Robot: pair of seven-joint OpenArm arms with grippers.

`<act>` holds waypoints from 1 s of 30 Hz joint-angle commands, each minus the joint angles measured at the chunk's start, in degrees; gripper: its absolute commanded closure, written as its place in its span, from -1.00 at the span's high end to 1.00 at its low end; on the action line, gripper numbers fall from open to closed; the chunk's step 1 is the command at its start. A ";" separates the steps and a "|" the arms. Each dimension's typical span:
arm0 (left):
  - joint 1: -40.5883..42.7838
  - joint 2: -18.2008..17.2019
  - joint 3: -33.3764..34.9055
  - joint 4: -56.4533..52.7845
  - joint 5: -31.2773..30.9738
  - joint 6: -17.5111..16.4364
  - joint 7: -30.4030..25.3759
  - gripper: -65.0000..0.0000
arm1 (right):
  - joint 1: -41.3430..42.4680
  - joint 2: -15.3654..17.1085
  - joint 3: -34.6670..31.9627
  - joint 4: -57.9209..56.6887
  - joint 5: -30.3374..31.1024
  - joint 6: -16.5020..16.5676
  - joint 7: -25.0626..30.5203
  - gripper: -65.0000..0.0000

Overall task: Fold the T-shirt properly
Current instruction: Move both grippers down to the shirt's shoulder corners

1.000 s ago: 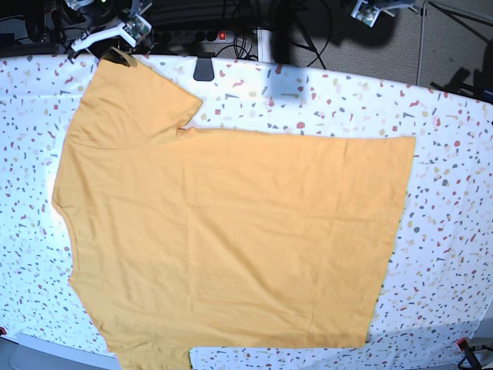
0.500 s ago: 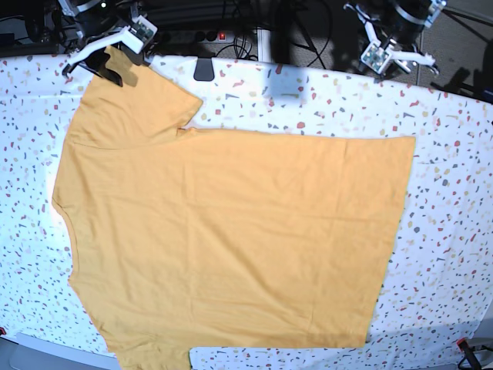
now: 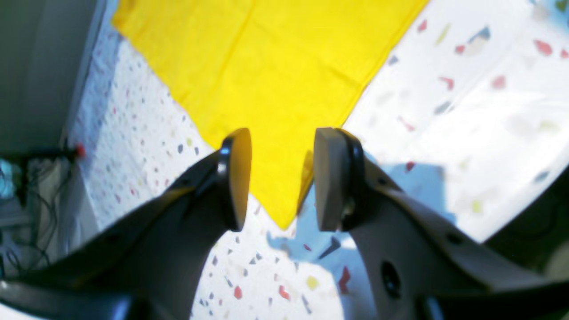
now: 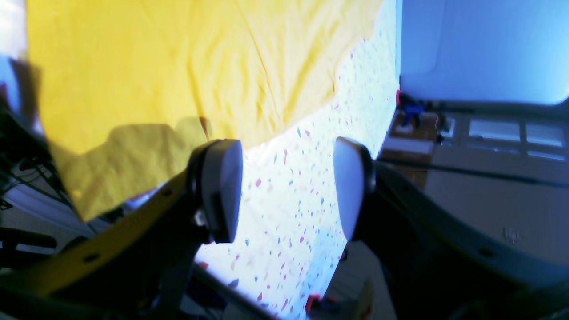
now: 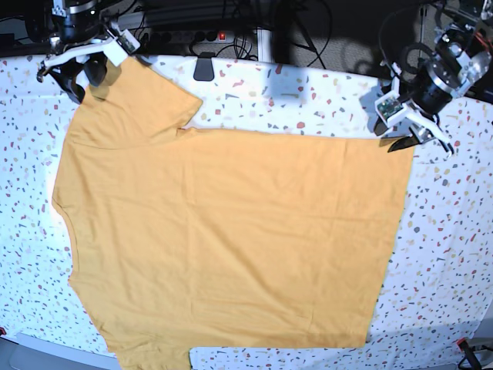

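1. Your T-shirt (image 5: 231, 239) lies spread flat on the speckled table (image 5: 454, 231), plain side up. In the base view its collar end points to 9 o'clock and its bottom hem to 3 o'clock.

2. One sleeve (image 5: 135, 100) reaches toward 11 o'clock, up to the table's far edge. The other runs off the picture at 6 o'clock.

3. Your left gripper (image 5: 408, 137) sits at about 2 o'clock in the base view, right at the shirt's far hem corner (image 5: 408, 142).

4. In the left wrist view that gripper (image 3: 278, 178) has its fingers (image 3: 235, 178) apart. The pointed corner of the shirt (image 3: 266, 66) lies in the gap between them, with its tip at about 6 o'clock of the gap. The pads are above the cloth, not touching it, but you cannot tell from these views how far above.

5. Your right gripper (image 5: 81, 73) is at 11 o'clock in the base view, at the end of the far sleeve.

6. In the right wrist view that gripper (image 4: 286, 186) also stands apart, with only bare table between the fingers (image 4: 222, 186). The shirt (image 4: 155, 80) fills the view from 9 to 12 o'clock, its edge passing just beside the 9 o'clock finger.
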 commanded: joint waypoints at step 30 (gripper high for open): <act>-22.21 -8.15 21.70 -22.73 5.57 1.16 1.49 -0.36 | -0.50 0.48 0.26 1.11 -0.52 -6.60 -1.60 0.01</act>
